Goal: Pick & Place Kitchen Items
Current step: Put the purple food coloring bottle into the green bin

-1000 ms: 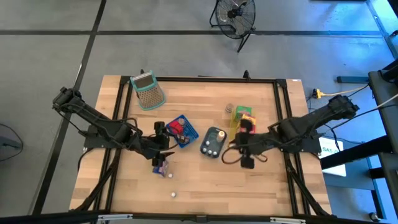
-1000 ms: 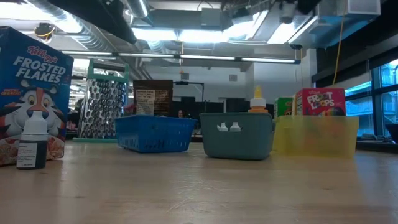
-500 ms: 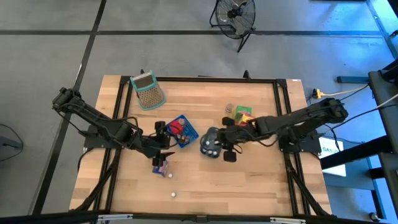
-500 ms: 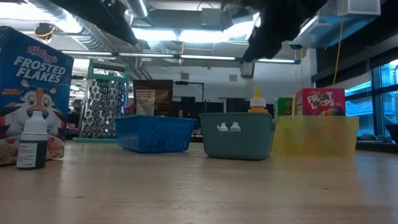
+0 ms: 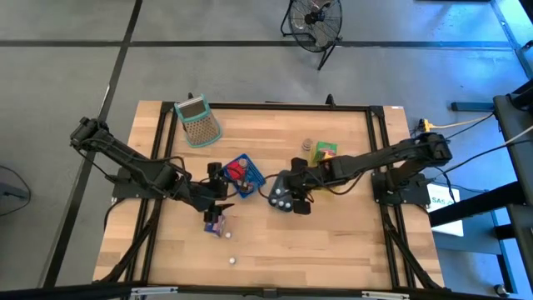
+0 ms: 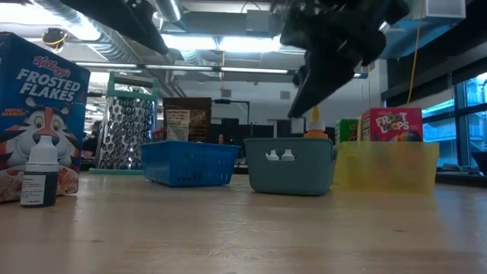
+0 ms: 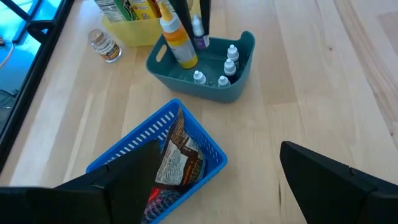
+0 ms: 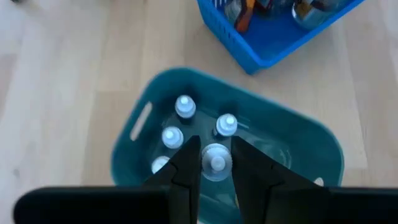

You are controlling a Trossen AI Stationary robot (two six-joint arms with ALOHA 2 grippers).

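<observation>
Right gripper [image 8: 216, 163]: over the teal bin [image 5: 286, 192], fingers clamped on a small white-capped dropper bottle [image 8: 216, 160] held just above the bin's other little bottles [image 7: 231, 53].
Left gripper [image 5: 218, 185]: beside the blue basket [image 5: 243, 175], fingers spread wide, holding nothing.
Blue basket: snack packets [image 7: 180, 155] inside.
Table [image 5: 258, 242]: another dropper bottle [image 6: 38, 176] stands by the Frosted Flakes box [image 6: 39, 114].

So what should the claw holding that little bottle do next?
Probably lower it a bit, then let go. The right claw grips a small bottle directly above the teal bin, where similar bottles already stand, so it looks ready to drop in.
</observation>
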